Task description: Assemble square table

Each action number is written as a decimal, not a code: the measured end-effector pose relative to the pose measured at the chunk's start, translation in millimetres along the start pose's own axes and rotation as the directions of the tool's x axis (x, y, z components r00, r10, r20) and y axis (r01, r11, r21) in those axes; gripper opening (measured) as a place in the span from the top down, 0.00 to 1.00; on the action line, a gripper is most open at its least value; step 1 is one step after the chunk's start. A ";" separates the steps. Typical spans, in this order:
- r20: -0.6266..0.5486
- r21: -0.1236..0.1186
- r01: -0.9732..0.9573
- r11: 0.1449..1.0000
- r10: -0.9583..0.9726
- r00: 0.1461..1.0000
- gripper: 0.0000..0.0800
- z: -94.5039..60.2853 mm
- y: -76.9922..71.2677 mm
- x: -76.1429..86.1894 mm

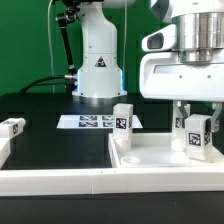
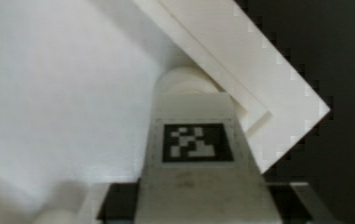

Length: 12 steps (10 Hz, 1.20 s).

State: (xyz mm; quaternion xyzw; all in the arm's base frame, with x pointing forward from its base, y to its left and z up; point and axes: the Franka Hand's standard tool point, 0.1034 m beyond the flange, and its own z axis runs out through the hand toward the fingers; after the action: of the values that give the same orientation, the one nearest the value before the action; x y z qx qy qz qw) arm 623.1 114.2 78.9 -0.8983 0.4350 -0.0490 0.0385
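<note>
White plastic filled both views: the gripper [image 1: 196, 116] was clamped on a tagged leg [image 1: 196, 138], holding it upright over the square slab [image 1: 150, 158] at about four o'clock in the exterior view. Only that view showed a second leg [image 1: 123, 122] standing at the slab's ten o'clock corner, a third leg [image 1: 12, 128] at nine o'clock, the marker board [image 1: 92, 122] and the border rail [image 1: 50, 182]. Only the wrist view showed the tagged leg's far end tucked close into the slab's rimmed corner, with dark fingers [image 2: 117, 205] on both flanks.
</note>
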 end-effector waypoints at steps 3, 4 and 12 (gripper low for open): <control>0.047 0.006 -0.332 0.943 0.331 0.942 0.64 0.5 0.1 0.1; 0.054 0.006 -0.415 0.910 0.414 0.909 0.64 0.9 -0.3 -0.6; 0.035 -0.003 -0.289 0.957 0.289 0.957 0.23 2.8 -3.4 -11.5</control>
State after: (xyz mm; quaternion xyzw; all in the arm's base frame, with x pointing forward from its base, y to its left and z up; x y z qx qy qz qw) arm 619.0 125.3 75.8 -0.8258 0.5607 -0.0275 0.0538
